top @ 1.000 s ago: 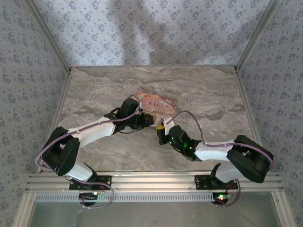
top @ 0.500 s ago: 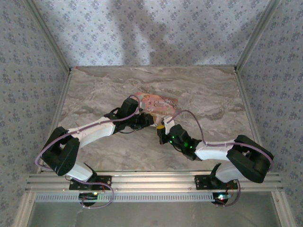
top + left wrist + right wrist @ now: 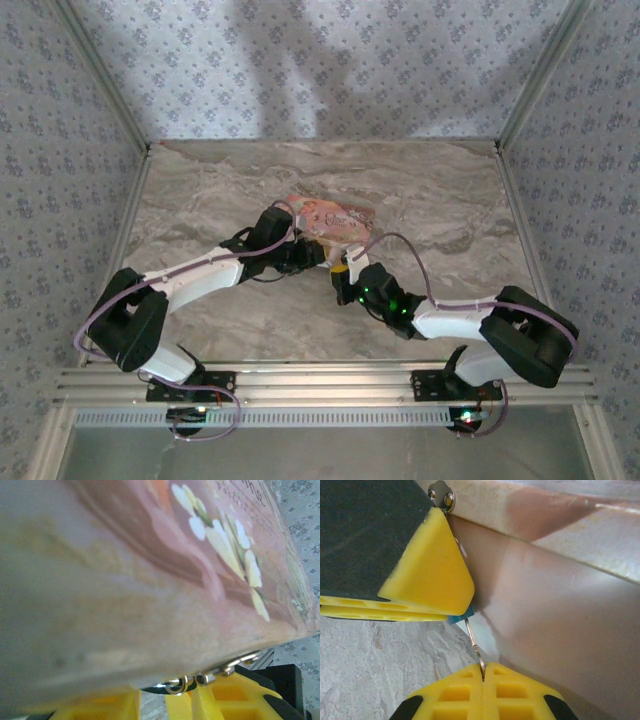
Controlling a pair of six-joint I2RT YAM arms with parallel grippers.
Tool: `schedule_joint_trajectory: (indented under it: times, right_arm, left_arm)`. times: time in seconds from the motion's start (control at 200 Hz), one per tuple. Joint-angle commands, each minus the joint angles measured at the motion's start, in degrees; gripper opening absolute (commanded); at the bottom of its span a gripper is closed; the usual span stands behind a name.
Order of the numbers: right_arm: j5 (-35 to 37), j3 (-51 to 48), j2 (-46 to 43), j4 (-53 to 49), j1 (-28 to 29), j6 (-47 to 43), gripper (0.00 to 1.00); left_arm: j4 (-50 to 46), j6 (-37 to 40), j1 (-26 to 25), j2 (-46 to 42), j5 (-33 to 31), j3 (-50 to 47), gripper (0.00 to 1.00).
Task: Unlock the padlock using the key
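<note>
A corner of the small blue padlock [image 3: 463, 617] sticks out from between the yellow fingers [image 3: 420, 580] of my left gripper [image 3: 318, 257], which is shut on it beside the pink pictured box [image 3: 332, 220]. My right gripper [image 3: 482, 672] is shut on the thin metal key [image 3: 474, 642], whose blade runs up into the padlock. In the left wrist view the box lid [image 3: 150, 580] looms over the left gripper [image 3: 165, 697], with a metal ring [image 3: 185, 684] at its lower edge. Both grippers meet at the box's near side, the right gripper [image 3: 341, 270] just below the left.
The box wall [image 3: 560, 610] stands close on the right of the key, with a metal hasp plate [image 3: 442, 492] at its top. The marble tabletop [image 3: 440, 190] lies around the box, enclosed by patterned walls [image 3: 60, 200] on three sides.
</note>
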Motion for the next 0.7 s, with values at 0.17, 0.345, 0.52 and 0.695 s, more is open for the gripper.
schedule_joint_trajectory:
  times: [0.17, 0.345, 0.52, 0.695]
  right_arm:
    - [0.03, -0.35, -2.03, 1.68, 0.13, 0.36, 0.0]
    - [-0.33, -0.08, -1.99, 1.51, 0.27, 0.3, 0.0]
    - [-0.16, -0.09, -1.46, 1.93, 0.14, 0.14, 0.0]
    - [-0.91, 1.04, -0.36, 3.04, -0.83, 0.19, 0.0]
  left_arm:
    - [0.76, -1.46, -0.71, -0.07, 1.76, 1.43, 0.28]
    - [0.72, -1.42, -0.71, -0.04, 1.76, 1.44, 0.28]
    - [0.82, -1.38, -0.69, -0.11, 2.11, 1.44, 0.28]
    - [0.72, -1.33, -0.73, -0.38, 2.72, 1.52, 0.28]
